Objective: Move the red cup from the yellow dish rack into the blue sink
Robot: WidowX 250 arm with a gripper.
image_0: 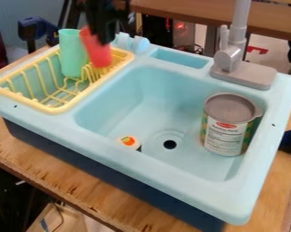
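red cup (99, 55) at end effector (104, 40)

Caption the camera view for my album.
A black robot gripper at a tilted red cup, beside a green cup in a yellow rack; a can stands in the sink.

Black arm (106, 7) at the top edge, left of centre, its gripper (103, 35) in a downward pose.

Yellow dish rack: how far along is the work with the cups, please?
The green cup stands in the rack, so looks done. The tilted red cup, with the gripper at it, seems in hand; settling it looks left. The can in the basin may be left too.
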